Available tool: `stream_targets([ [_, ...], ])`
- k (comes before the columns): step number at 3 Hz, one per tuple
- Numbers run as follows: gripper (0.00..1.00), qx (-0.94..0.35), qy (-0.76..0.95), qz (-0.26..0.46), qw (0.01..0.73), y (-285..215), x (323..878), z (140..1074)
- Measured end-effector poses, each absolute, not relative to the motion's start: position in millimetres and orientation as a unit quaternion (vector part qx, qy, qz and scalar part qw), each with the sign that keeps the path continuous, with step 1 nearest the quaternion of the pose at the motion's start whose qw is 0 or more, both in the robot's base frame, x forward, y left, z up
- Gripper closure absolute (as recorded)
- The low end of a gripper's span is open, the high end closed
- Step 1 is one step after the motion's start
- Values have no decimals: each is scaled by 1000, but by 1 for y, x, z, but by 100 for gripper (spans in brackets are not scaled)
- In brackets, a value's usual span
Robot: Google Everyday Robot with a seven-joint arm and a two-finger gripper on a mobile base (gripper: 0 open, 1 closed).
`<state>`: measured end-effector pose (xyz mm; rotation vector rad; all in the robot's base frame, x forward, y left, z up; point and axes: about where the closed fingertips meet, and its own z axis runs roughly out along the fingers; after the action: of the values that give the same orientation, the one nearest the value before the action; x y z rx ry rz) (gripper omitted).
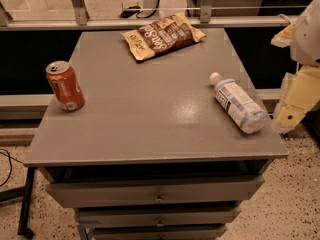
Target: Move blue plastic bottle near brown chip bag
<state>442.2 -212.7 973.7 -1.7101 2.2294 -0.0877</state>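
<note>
The orange can stands upright at the left edge of the tabletop, about midway between the near and far corners, well away from everything the task concerns.

The brown chip bag lies flat against the far edge, roughly central and a little toward the far right corner. Its long side runs slantwise along that edge.

The blue plastic bottle lies on its side close to the right edge, in the near half of the top. Its white cap points up toward the far edge and slightly left, and its base points toward the near right corner. The long axis therefore runs diagonally, and the capped end already aims loosely at the bag. A wide stretch of bare tabletop separates bottle and bag.

The gripper hangs just off the right edge, outside the tabletop, at about the level of the bottle's base. It holds nothing, and the view does not show whether it is spread or closed.

The relation that matters is this: the bottle lies directly to the left of the gripper, just beside it across the table edge. A short reach inward should meet the bottle's lower body. Since the bottle lies slantwise, a grasp across the narrow width would probably need the wrist turned to suit. On its side the bottle looks likely to roll if nudged.
</note>
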Motion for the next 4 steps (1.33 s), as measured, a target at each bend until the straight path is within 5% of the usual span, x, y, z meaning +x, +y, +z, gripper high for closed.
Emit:
stream_targets([
  [3, 0, -465, 864, 54, 186, -214, 538, 869],
  [4, 18, -437, 877, 80, 184, -206, 550, 838],
])
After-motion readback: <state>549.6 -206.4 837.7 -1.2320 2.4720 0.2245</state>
